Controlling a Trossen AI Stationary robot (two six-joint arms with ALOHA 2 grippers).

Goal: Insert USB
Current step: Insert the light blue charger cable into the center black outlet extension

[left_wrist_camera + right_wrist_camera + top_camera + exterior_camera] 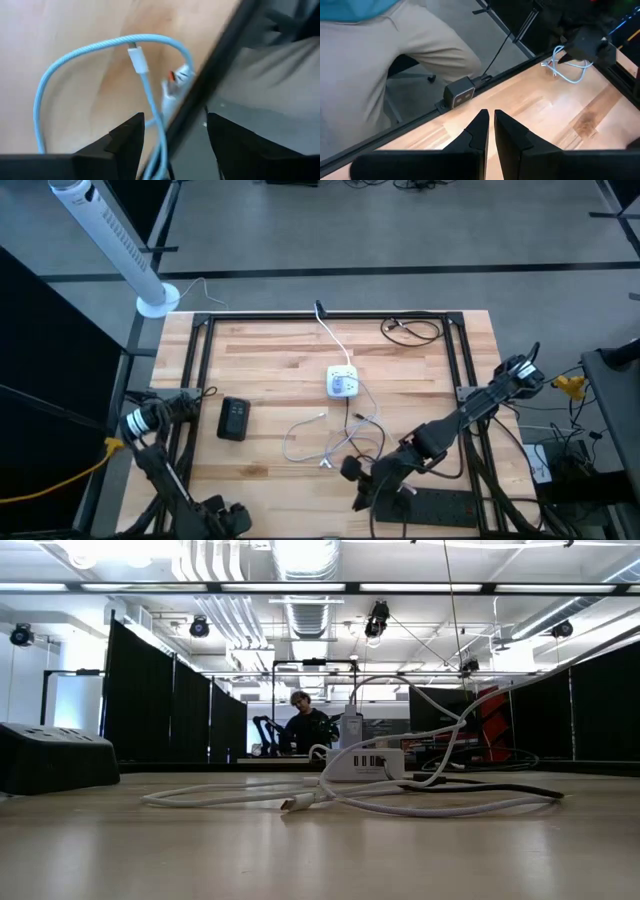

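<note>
A light blue USB cable (75, 55) lies looped on the wooden table beside the black frame rail (220, 65). Its white plug (137, 59) and a second plug with an orange tongue (175, 82) lie on the wood. My left gripper (172, 145) hangs open above it, pointing down, one finger on each side of the cable. The right wrist view shows it far off (585, 42). A white charger hub (343, 383) stands mid-table. My right gripper (490, 125) is shut and holds nothing, above the table's near right part (355, 480).
A black box (234, 419) sits left of centre. Loose white cables (330, 442) lie in front of the hub, and a black cable (410, 330) lies at the far right. A small camera (460, 93) sits on the table's edge, with a person (385, 60) beyond.
</note>
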